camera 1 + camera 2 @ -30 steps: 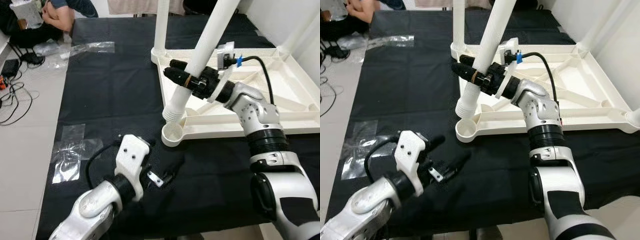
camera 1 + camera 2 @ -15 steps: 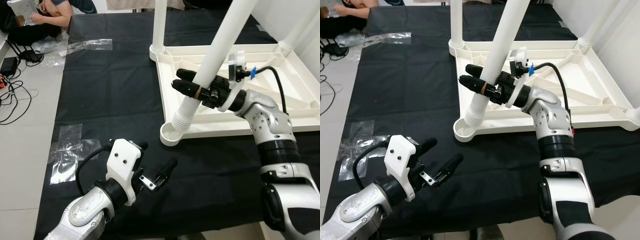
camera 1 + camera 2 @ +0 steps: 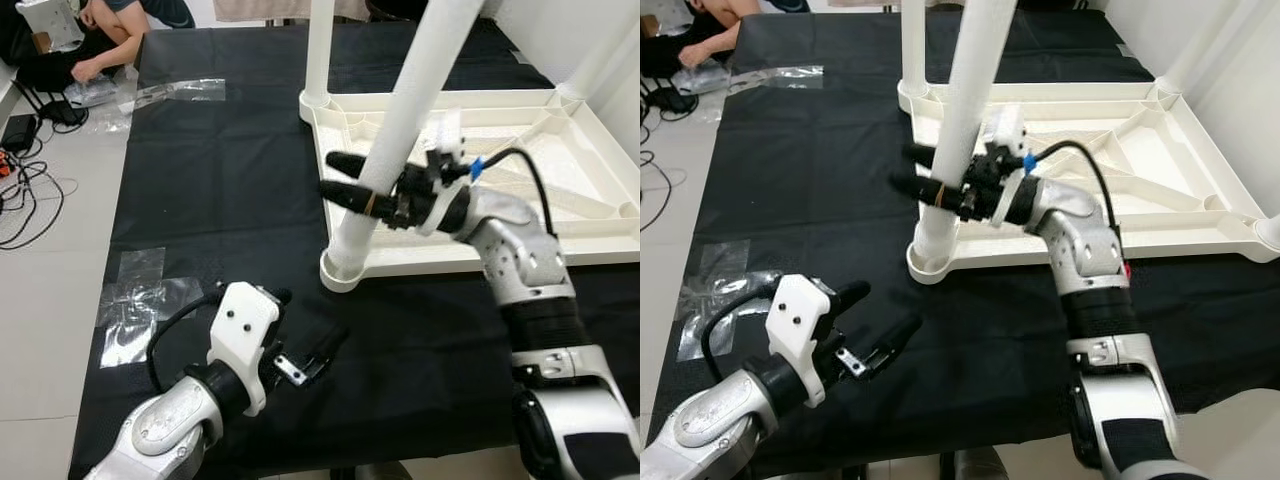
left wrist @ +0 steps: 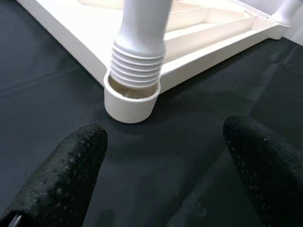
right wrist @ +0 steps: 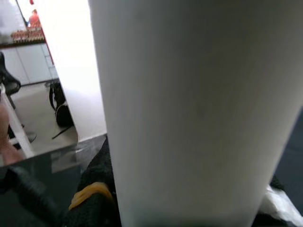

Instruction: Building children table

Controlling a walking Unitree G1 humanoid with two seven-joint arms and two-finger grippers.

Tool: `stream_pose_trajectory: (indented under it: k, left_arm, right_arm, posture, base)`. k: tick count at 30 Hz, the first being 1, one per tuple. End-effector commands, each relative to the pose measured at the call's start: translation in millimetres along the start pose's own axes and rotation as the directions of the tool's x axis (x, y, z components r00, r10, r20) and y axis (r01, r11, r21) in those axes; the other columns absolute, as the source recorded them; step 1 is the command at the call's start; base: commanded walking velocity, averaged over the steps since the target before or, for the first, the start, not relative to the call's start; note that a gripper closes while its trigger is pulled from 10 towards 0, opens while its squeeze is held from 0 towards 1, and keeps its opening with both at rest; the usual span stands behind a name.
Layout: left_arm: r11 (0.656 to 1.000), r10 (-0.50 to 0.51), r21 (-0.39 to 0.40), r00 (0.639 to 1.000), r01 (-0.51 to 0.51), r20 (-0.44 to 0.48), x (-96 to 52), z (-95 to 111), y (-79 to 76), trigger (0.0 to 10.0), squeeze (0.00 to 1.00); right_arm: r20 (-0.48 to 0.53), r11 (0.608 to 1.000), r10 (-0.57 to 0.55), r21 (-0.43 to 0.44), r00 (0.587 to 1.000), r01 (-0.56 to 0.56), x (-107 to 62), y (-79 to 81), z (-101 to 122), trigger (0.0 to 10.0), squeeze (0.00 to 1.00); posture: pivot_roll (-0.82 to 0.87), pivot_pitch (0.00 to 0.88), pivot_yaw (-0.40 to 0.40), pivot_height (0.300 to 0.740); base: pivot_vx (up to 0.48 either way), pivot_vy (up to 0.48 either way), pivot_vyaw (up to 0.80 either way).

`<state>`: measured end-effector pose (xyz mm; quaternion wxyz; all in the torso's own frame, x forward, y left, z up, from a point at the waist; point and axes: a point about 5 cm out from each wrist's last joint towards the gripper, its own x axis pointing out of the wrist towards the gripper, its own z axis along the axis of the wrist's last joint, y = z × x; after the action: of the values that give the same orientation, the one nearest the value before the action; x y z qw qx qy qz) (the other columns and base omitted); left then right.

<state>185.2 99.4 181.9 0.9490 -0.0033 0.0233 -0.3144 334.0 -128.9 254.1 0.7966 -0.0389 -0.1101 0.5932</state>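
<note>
Near left: left tool (image 3: 300, 352), fingers spread and holding nothing, hovering low over the black cloth (image 3: 220, 200) just short of the table's near-left corner. Judged to be standing by while the other arm works.

Near centre: socket (image 4: 130, 97), the round cup at that corner of the upturned white tabletop (image 3: 560, 150), which is lying underside up on the cloth. The leg (image 3: 395, 150) is held over the socket, its ribbed end showing just above the rim, so it looks not yet entered.

Centre: right tool (image 3: 345, 180), fingers pinching the leg on both sides low on the shaft, likely gripping low to steer the end down into the socket.

Far: second leg (image 3: 318, 50) already standing at the far-left corner; a third is rising at the far right, cut off by the frame.

Far left: plastic wrappers (image 3: 140, 300) lying on cloth and floor; cables (image 3: 25, 190); a person (image 3: 95, 40) sitting on the floor, partly cropped.

Hidden: leg tops running out of frame.
</note>
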Motion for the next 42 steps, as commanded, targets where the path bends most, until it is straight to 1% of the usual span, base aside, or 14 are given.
stream_pose_trajectory:
  k: [1,8,11,14,17,20,22,26,29,31,35,38,40,42]
  left_arm:
    - [1.000,-0.010,-0.003,1.000,0.010,-0.002,-2.5,-0.5,-1.4,10.0,0.00]
    - [1.000,-0.005,0.000,1.000,0.005,0.001,-2.2,-0.1,0.2,10.0,0.00]
    - [1.000,-0.006,0.002,1.000,0.006,0.001,-2.3,0.0,0.8,10.0,0.00]
    - [1.000,-0.007,0.003,1.000,0.007,0.001,-2.4,-0.4,0.6,10.0,0.00]
    - [1.000,-0.009,0.005,1.000,0.009,0.002,-2.2,-0.6,0.2,10.0,0.00]
    - [1.000,-0.011,0.004,1.000,0.011,0.004,-2.0,-0.2,-0.3,10.0,0.00]
    - [1.000,-0.011,0.008,1.000,0.011,0.006,-1.6,0.4,-0.2,10.0,0.00]
    - [1.000,-0.008,0.009,1.000,0.008,0.007,-1.6,0.5,0.4,10.0,0.00]
    - [1.000,0.001,0.012,1.000,-0.001,0.010,-1.8,1.0,2.2,10.0,0.00]
    - [1.000,0.002,0.014,1.000,-0.002,0.012,-1.4,1.3,2.6,10.0,0.00]
    - [1.000,0.004,0.017,1.000,-0.005,0.015,-0.8,2.0,3.4,10.0,0.00]
    - [1.000,0.005,0.019,1.000,-0.006,0.015,-0.9,2.1,3.6,10.0,0.00]
    - [1.000,0.007,0.019,1.000,-0.008,0.014,-1.1,2.0,4.0,10.0,0.00]
    - [1.000,0.009,0.018,1.000,-0.009,0.014,-1.1,1.9,4.1,10.0,0.00]
  right_arm:
    - [-0.029,0.998,0.051,0.024,0.998,-0.051,2.8,9.8,-7.9,10.0,0.00]
    - [-0.033,0.998,0.056,0.008,0.998,-0.056,2.2,12.4,-9.1,10.0,0.00]
    - [-0.042,0.999,0.038,-0.010,0.998,-0.039,4.1,12.3,-10.7,10.0,0.00]
    - [-0.067,0.999,-0.014,-0.040,0.998,0.012,9.1,9.8,-15.2,10.0,0.00]
    - [-0.077,0.999,-0.026,-0.050,0.997,0.022,9.2,8.6,-16.2,10.0,0.00]
    - [-0.077,0.995,-0.074,-0.069,0.994,0.069,9.6,2.8,-14.9,10.0,0.00]
    - [-0.095,0.997,-0.032,-0.067,0.995,0.026,7.4,4.3,-14.6,10.0,0.00]
    - [-0.098,0.998,-0.022,-0.061,0.995,0.016,6.1,5.2,-15.2,10.0,0.00]
    - [-0.135,0.997,-0.049,-0.071,0.990,0.039,2.5,6.6,-24.4,10.0,0.00]
    - [-0.146,0.993,-0.095,-0.080,0.985,0.084,2.3,4.7,-28.1,10.0,0.00]
    - [-0.163,0.988,-0.134,-0.094,0.978,0.119,3.4,5.7,-33.9,10.0,0.00]
    - [-0.174,0.988,-0.132,-0.099,0.976,0.116,3.9,8.1,-36.4,10.0,0.00]
    - [-0.201,0.989,-0.127,-0.103,0.971,0.108,6.5,11.3,-40.1,10.0,0.00]
    - [-0.226,0.987,-0.148,-0.097,0.963,0.129,10.9,10.8,-43.7,10.0,0.00]
  posture:
    - [0.11,0.210,-0.071,0.740]
    - [0.11,0.215,-0.074,0.740]
    - [0.11,0.219,-0.072,0.740]
    - [0.11,0.220,-0.071,0.740]
    - [0.11,0.220,-0.071,0.740]
    - [0.11,0.223,-0.071,0.740]
    - [0.11,0.223,-0.073,0.740]
    - [0.11,0.223,-0.073,0.740]
    - [0.11,0.223,-0.073,0.740]
    - [0.11,0.227,-0.074,0.740]
    - [0.11,0.228,-0.072,0.740]
    - [0.11,0.231,-0.073,0.740]
    - [0.11,0.231,-0.073,0.740]
    - [0.11,0.231,-0.073,0.740]
  base:
    - [0.000,0.000,0.00]
    - [0.000,0.000,0.00]
    - [0.000,0.000,0.00]
    - [0.000,0.000,0.00]
    - [0.000,0.000,0.00]
    - [0.000,0.000,0.00]
    - [0.000,0.000,0.00]
    - [0.000,0.000,0.00]
    - [0.000,0.000,0.00]
    - [0.000,0.000,0.00]
    - [0.000,0.000,0.00]
    - [0.000,0.000,0.00]
    - [0.000,0.000,0.00]
    - [0.000,0.000,0.00]
